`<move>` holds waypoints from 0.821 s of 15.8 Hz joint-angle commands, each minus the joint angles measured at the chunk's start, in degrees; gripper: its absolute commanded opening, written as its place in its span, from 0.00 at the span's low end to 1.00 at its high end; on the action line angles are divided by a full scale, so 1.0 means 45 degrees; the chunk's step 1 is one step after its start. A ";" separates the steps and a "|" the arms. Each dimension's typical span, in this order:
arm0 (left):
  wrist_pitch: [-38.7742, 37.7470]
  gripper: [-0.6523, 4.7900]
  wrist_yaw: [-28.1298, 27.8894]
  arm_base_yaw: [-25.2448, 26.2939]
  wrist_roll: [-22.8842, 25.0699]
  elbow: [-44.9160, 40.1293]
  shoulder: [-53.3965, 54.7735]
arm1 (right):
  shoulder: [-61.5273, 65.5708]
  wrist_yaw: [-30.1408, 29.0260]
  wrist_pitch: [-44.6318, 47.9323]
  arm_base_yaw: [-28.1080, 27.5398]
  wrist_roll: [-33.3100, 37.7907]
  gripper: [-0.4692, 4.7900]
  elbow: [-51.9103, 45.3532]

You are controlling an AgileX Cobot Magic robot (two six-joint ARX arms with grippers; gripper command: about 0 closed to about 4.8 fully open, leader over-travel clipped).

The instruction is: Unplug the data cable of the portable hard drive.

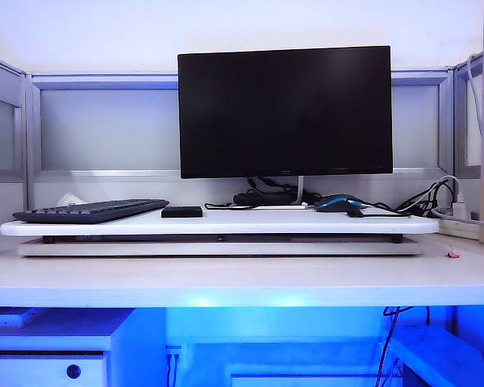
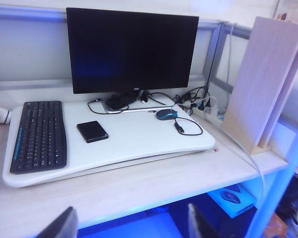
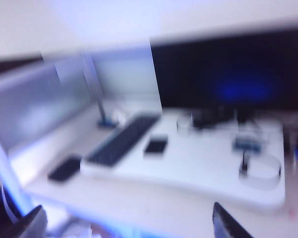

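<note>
The portable hard drive [image 1: 181,211] [image 2: 92,131] [image 3: 155,146] is a small dark flat box lying on the white raised board [image 2: 139,148], just right of the keyboard. No cord shows attached to it. The data cable [image 2: 189,126] [image 1: 369,214] [image 3: 260,172] lies in a loop by the mouse, its small black plug apart from the drive. My left gripper [image 2: 129,228] hangs open in front of the desk edge, holding nothing. My right gripper [image 3: 129,228] is open too, back from the desk, in a blurred view. Neither arm shows in the exterior view.
A black monitor [image 1: 284,109] stands at the back, with a keyboard [image 2: 38,134] on the left and a blue-and-black mouse [image 2: 166,114] on the right. A power strip with tangled cords [image 2: 203,106] and an upright wooden panel [image 2: 260,79] stand to the right.
</note>
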 commanded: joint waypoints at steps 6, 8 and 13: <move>0.1914 0.67 -0.0525 0.0029 -0.0461 -0.6392 -0.4051 | -0.5838 -0.0005 0.2399 -0.0447 0.0767 0.91 -0.7577; 0.2696 0.67 -0.0423 0.0039 -0.0811 -0.7198 -0.4051 | -0.6159 -0.0083 0.1938 -0.0646 0.0563 0.91 -0.8325; 0.6251 0.66 -0.0500 0.0015 -0.0806 -0.9321 -0.4051 | -0.6241 0.0325 0.5105 -0.0709 0.0364 0.91 -1.0122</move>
